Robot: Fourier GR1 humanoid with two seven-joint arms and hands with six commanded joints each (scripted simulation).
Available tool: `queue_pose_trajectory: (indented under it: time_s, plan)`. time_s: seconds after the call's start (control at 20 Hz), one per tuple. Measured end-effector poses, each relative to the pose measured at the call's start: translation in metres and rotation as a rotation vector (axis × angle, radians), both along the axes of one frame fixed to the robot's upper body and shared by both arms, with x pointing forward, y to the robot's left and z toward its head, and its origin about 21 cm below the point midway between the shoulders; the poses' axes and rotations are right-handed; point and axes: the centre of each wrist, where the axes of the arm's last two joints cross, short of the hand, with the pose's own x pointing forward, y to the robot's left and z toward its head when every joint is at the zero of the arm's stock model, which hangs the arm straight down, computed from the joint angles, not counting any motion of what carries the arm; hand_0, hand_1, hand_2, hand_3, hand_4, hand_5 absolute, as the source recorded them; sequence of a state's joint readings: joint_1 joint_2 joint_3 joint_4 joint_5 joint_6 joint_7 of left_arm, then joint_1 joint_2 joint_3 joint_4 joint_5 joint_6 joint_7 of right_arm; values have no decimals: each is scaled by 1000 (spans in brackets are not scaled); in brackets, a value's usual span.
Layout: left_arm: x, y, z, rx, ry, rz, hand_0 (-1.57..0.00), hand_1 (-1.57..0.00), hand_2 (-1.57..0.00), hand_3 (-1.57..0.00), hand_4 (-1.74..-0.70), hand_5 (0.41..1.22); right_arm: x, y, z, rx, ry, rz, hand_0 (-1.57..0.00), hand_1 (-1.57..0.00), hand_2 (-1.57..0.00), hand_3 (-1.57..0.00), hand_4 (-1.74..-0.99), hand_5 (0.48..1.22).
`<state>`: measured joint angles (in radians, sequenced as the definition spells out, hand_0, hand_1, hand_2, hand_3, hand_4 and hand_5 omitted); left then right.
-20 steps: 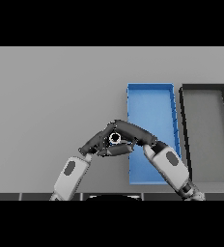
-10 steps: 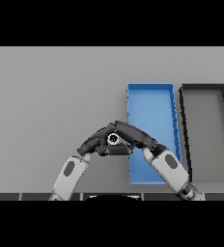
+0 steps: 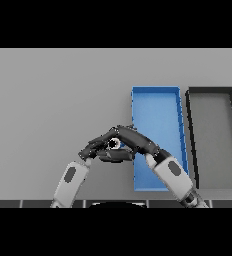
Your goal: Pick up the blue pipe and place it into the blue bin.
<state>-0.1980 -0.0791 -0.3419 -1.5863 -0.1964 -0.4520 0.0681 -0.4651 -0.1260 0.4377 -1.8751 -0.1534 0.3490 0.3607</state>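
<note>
The blue pipe (image 3: pixel 114 144) shows only as a small pale ring end with a sliver of blue, just left of the blue bin (image 3: pixel 156 102). My right hand (image 3: pixel 137 140) reaches in from the lower right over the bin's left wall, its fingers curled round the pipe. My left hand (image 3: pixel 94 146) comes from the lower left, its fingers stretched fairly straight against the pipe's other side. Most of the pipe's body is hidden by the two hands. The bin holds nothing that I can see.
A black bin (image 3: pixel 211 92) stands right beside the blue bin, on its right. The grey table (image 3: pixel 53 100) stretches to the left and back.
Both hands and the pipe between them have drifted slightly to the left. The right forearm has shifted a little with them.
</note>
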Motion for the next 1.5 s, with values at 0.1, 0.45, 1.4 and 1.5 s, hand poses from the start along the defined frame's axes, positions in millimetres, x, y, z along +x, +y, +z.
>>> queue_pose_trajectory:
  time_s: [0.1, 0.45, 1.4, 1.5]
  plan:
    - [-1, 0, 0, -6, 3, 3, -63, -58, -56, -50, -955, 538, -1, -1, 1, 33, -3, 21, -1570, -1570, -1570, -1570, -1741, 1220]
    - [-1, 3, -5, 41, 9, 20, -12, -11, -11, -10, -909, 464, 2, -4, 30, 189, 113, 43, -1571, -1571, -1571, -1571, -1741, 1221]
    - [1, 5, -4, 90, 4, 30, 1, 1, 1, 1, -869, 418, 92, -137, 116, 302, 103, -522, -1571, -1571, -1571, -1571, -1741, 1221]
    - [-1, 8, -7, 86, 9, 22, 1, 1, 1, 1, -865, 419, 89, -153, 97, 296, 149, -574, -1571, -1571, -1571, -1571, -1741, 1221]
